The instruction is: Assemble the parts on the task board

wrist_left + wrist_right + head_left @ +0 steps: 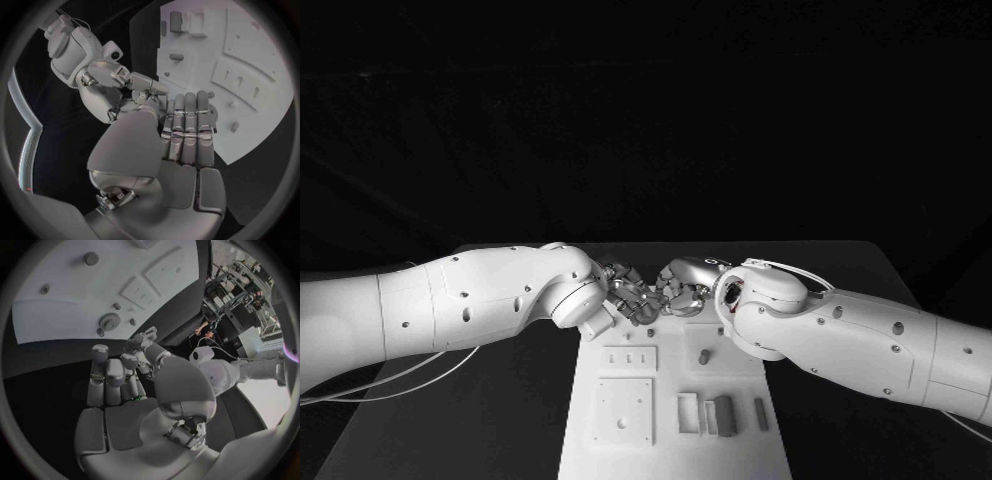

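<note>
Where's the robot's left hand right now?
In the head view, the left hand is over the task board's far end, meeting the right hand.

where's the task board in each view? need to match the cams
Head view: task board runs from under the two robot hands down to the bottom edge.
Left wrist view: task board beyond the left robot hand.
Right wrist view: task board beyond the right robot hand.
Shared landmark: the board's three-slot block.
</note>
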Robot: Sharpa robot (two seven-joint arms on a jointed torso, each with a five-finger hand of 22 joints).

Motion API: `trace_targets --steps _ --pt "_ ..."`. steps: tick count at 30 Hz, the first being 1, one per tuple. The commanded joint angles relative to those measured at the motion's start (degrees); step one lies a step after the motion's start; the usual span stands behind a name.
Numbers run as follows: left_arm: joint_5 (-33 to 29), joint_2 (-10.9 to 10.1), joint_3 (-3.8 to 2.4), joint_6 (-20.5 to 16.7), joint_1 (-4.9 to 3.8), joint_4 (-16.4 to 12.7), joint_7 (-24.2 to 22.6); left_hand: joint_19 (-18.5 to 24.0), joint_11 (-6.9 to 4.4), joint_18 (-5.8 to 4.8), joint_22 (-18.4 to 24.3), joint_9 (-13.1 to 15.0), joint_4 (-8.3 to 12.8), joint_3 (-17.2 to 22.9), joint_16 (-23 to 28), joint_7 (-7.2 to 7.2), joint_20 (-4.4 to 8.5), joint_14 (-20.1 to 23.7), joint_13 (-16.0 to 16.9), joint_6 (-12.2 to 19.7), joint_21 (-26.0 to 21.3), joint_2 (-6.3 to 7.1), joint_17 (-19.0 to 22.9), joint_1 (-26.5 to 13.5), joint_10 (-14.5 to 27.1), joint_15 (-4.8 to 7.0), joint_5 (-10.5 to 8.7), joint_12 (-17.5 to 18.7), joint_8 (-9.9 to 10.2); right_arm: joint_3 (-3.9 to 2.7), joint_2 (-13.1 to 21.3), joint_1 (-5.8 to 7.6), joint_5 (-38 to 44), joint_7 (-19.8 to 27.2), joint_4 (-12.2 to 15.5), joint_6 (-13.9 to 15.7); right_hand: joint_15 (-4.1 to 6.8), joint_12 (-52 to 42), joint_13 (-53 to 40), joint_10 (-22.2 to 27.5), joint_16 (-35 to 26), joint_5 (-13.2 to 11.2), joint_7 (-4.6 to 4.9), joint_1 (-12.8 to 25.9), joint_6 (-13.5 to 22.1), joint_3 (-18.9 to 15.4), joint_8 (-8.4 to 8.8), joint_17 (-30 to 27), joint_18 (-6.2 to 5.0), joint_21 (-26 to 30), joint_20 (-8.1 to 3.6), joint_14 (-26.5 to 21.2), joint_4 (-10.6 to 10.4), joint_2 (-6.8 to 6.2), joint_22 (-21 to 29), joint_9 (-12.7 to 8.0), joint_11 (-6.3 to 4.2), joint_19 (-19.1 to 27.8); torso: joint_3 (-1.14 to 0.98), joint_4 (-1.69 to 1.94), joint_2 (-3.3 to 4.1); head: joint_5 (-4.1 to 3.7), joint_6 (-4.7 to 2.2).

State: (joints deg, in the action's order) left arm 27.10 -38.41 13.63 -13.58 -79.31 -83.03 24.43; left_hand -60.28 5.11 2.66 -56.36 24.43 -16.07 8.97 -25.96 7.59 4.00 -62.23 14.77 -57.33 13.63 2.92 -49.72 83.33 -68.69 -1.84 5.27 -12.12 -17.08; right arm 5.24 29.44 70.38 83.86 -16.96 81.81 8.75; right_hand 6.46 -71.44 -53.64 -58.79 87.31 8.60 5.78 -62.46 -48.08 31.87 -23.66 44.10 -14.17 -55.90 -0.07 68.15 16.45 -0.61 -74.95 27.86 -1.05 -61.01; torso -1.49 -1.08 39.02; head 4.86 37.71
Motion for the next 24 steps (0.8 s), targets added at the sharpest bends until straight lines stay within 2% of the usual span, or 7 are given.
trace_targets --steps 1,7,13,19,24 --pt "-1.8 0.21 0.0 -0.47 0.02 0.09 0.22 0.48 0.03 0.48 -0.09 -0.11 -0.43 -0.08 -0.22 -0.01 -0.13 0.44 -0.13 0.58 -0.33 0.49 0.11 0.04 0.58 -0.01 0.11 0.34 0.4 -0.09 -0.22 -0.02 0.66 0.88 0.42 -0.58 0.51 -0.11 0.07 0.14 0.3 0.15 -0.91 -0.08 -10.92 0.14 -0.39 -0.06 -0.83 -0.16 -0.4 0.1 0.31 -0.27 -0.82 0.08 -0.28 0.04 -0.03 -0.01 -0.03 0.02 0.03" --pt "-2.68 0.28 0.0 -0.55 0.02 0.11 0.17 0.41 0.07 0.56 -0.24 -0.13 -0.5 -0.23 -0.35 0.04 -0.17 0.53 -0.12 0.64 -0.45 0.72 0.25 -1.41 0.64 -0.05 -0.34 0.35 0.41 -0.09 -0.17 -0.03 0.68 0.76 0.46 -0.64 0.52 -0.1 0.07 0.13 0.3 0.15 -0.92 -0.09 -10.93 0.14 -0.39 -0.06 -0.83 -0.15 -0.41 0.1 0.31 -0.27 -0.82 0.11 -0.28 0.04 -0.03 -0.03 0.0 0.04 0.06" --pt "-3.63 0.42 0.0 -1.1 0.02 0.2 0.26 0.42 0.02 0.68 -0.4 -0.13 0.21 1.17 -0.58 -0.02 -0.17 0.57 -0.1 0.71 -0.68 0.18 0.41 0.64 0.65 0.0 0.61 0.34 0.4 -0.09 -0.13 -0.07 0.63 0.69 0.67 -0.57 0.52 -0.1 0.07 0.12 0.3 0.14 -0.92 -0.09 -10.93 0.14 -0.39 -0.07 -0.83 -0.15 -0.42 0.11 0.32 -0.28 -0.82 0.14 -0.29 0.03 -0.06 -0.02 -0.01 0.08 0.1" --pt "-4.06 0.43 0.0 -1.55 0.02 0.31 0.18 0.23 -0.04 0.66 -0.6 -0.08 0.96 4.33 -0.93 -0.13 -0.19 0.53 -0.08 0.59 -1.0 -0.07 0.62 3.27 0.49 0.0 0.73 0.29 0.26 -0.09 0.04 -0.15 0.63 0.58 1.05 -0.59 0.53 -0.09 0.07 0.11 0.3 0.14 -0.92 -0.09 -10.94 0.13 -0.39 -0.07 -0.83 -0.15 -0.42 0.12 0.32 -0.3 -0.82 0.16 -0.29 0.02 -0.09 -0.02 -0.03 0.25 0.18" --pt "-4.24 0.55 0.0 -1.76 0.02 0.34 0.18 0.06 -0.28 0.5 -0.87 0.19 2.9 7.49 -1.44 -0.45 -0.1 0.17 -0.02 0.17 -1.26 -0.07 0.69 4.31 -0.07 0.17 1.1 0.16 -0.14 -0.09 0.1 -0.2 0.7 0.48 1.17 -0.53 0.53 -0.09 0.07 0.11 0.3 0.14 -0.93 -0.08 -10.95 0.13 -0.4 -0.07 -0.83 -0.14 -0.42 0.12 0.31 -0.31 -0.82 0.19 -0.3 0.01 -0.07 -0.01 -0.02 0.35 0.22"
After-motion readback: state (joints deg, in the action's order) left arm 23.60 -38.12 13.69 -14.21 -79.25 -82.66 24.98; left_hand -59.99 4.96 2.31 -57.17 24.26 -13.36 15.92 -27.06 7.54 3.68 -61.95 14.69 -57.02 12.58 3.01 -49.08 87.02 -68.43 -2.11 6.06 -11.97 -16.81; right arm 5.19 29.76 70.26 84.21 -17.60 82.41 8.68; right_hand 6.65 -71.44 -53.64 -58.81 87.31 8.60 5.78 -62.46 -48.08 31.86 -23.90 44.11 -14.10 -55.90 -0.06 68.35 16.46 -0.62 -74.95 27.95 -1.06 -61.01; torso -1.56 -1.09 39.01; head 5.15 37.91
